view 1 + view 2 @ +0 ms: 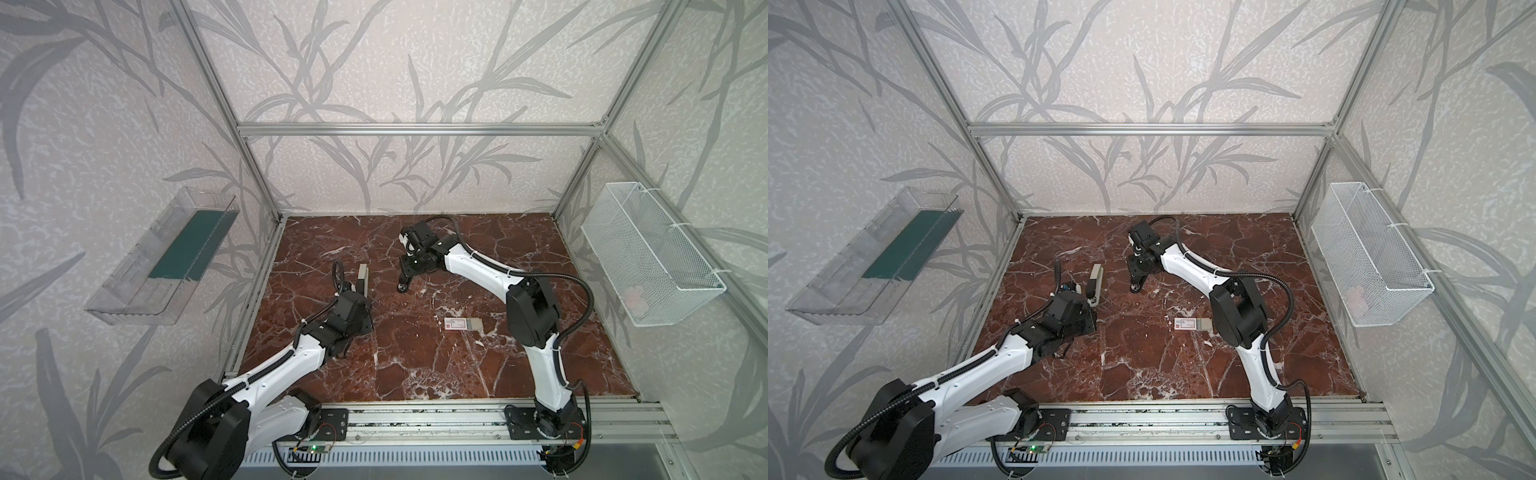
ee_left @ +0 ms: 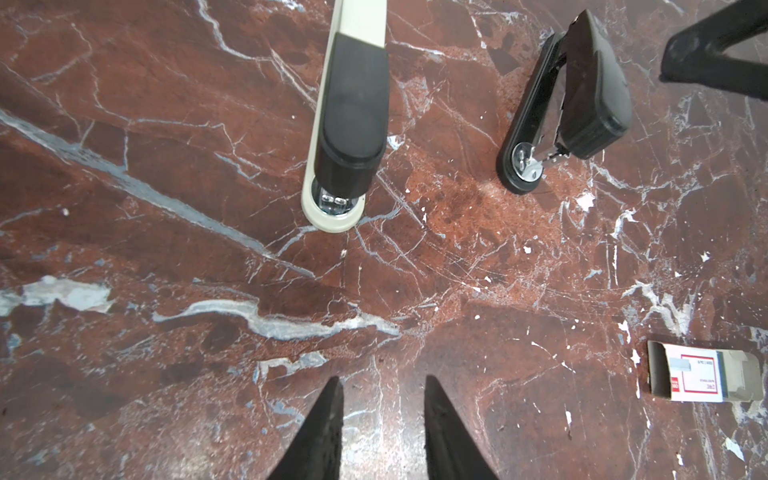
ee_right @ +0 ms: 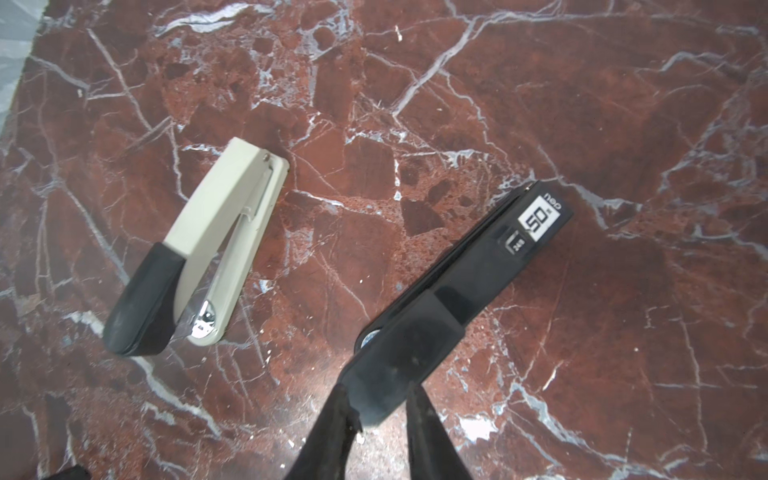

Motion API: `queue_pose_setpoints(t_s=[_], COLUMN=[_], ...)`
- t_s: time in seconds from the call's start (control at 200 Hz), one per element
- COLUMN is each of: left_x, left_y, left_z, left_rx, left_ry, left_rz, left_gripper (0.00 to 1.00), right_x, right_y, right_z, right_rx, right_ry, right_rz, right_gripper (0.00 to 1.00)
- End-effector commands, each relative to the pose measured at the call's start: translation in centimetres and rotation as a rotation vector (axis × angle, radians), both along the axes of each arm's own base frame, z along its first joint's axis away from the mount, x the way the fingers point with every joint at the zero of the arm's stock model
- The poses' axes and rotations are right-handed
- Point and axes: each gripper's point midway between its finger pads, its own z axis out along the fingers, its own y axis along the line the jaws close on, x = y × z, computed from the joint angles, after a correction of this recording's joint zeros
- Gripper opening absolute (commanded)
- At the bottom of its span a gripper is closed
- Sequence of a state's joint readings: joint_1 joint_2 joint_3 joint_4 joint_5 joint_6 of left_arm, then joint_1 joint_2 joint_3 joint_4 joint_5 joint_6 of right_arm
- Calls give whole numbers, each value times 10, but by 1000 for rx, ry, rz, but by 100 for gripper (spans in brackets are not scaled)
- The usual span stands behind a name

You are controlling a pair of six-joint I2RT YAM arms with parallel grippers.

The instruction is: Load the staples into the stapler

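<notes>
Hazard: the left claw (image 2: 383,378) hung empty, jaws apart, short of the beige stapler (image 2: 353,104). The right claw (image 3: 377,386), jaws also apart, straddled the nose of the black stapler (image 3: 457,299) with no grip evident; a pinch on that sloped nose could slip and skid the stapler across the table (image 1: 415,365). The staples, presumably inside the white box (image 1: 462,324), lay on the table, well apart from both claws and nearest the right arm's elbow.

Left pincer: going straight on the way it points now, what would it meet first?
Probably the beige stapler, whose nose lies ahead of the open left pincer, slightly off its line. Depth is unclear, so the bare marble tabletop between them could come first.
</notes>
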State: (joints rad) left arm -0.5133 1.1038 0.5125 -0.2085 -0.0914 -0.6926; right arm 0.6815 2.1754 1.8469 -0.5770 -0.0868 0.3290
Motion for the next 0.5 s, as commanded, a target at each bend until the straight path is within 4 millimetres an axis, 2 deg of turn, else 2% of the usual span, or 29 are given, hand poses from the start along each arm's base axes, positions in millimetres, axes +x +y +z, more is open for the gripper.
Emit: queue_pose_setpoints(t_s=[0.0,0.26,0.495], left_x=[0,0,0], left_y=[3,5,8], left_z=[-3,-5,-9], left_rx=[-12,-13,-17], left_ry=[7,13,17], left_rz=[23,28,39], left_gripper=[34,34,34], right_x=[-3,-14,-33], right_y=[-8,-13,-21], right_z=[-23,-49,-81], right_rx=[-60,-120,-225], right_ry=[56,114,158], right_rz=[-10,11,53], right_gripper=[25,23,22])
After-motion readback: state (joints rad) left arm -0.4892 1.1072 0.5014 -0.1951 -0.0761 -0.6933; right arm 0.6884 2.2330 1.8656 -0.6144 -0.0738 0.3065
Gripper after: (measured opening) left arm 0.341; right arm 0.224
